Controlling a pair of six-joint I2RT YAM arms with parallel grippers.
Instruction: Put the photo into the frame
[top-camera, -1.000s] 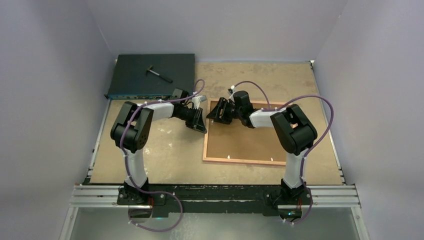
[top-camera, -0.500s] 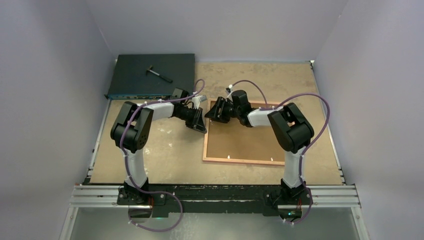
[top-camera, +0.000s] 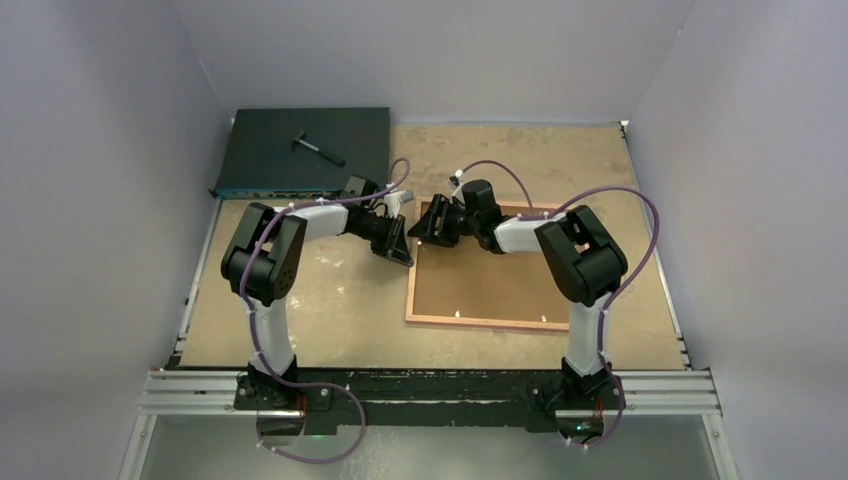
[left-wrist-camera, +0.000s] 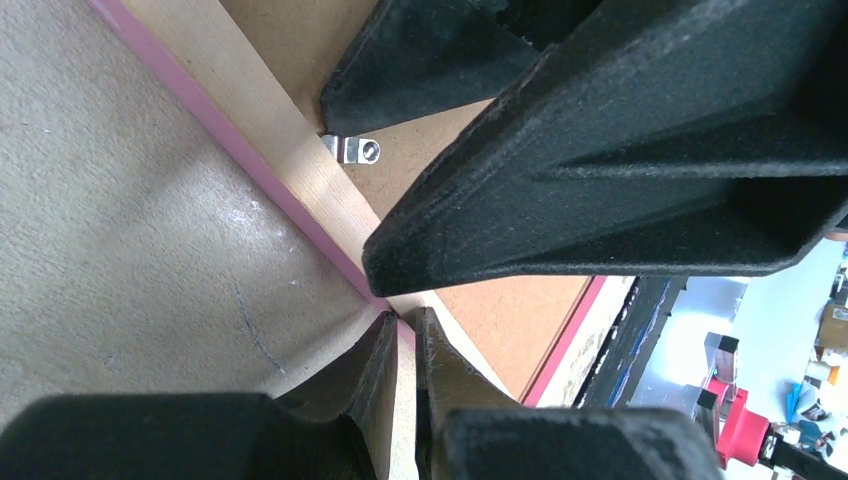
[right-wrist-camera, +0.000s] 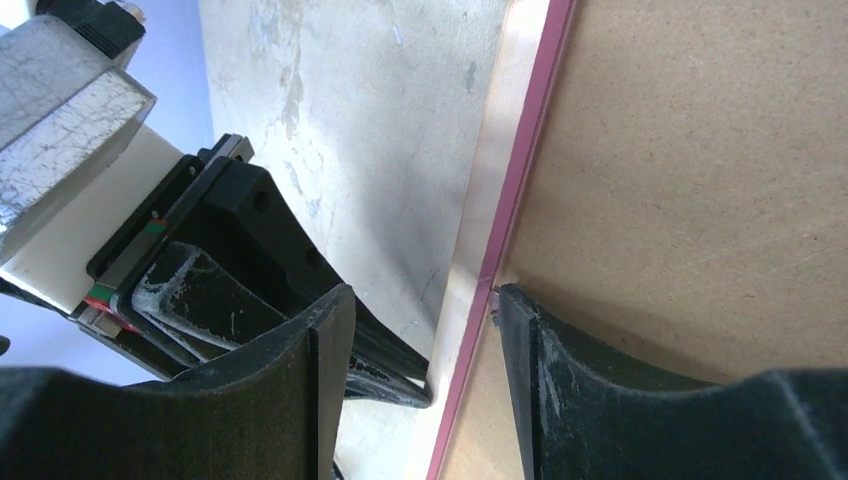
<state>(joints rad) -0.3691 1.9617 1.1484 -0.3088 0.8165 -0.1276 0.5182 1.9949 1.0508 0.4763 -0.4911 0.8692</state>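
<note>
The frame (top-camera: 480, 323) lies face down on the table, its pink border around a brown backing board (top-camera: 490, 280). The photo shows in no view. My left gripper (top-camera: 403, 250) is at the frame's left rail near the far corner. In the left wrist view its pads (left-wrist-camera: 380, 370) are pinched together on the rail's pink edge (left-wrist-camera: 270, 130). My right gripper (top-camera: 420, 228) is at the far left corner. It stands open (right-wrist-camera: 425, 300) astride the rail (right-wrist-camera: 500, 200): one fingertip (right-wrist-camera: 515, 310) rests on the backing board (right-wrist-camera: 700, 150), the other hangs over the table.
A dark flat electronics box (top-camera: 300, 150) sits at the back left with a small hammer on top. A small metal tab (left-wrist-camera: 355, 150) is fixed on the frame's inner edge. The two grippers are nearly touching at the corner.
My right gripper has shifted a little to the left, toward the frame's far left corner. My left gripper has stayed in place.
</note>
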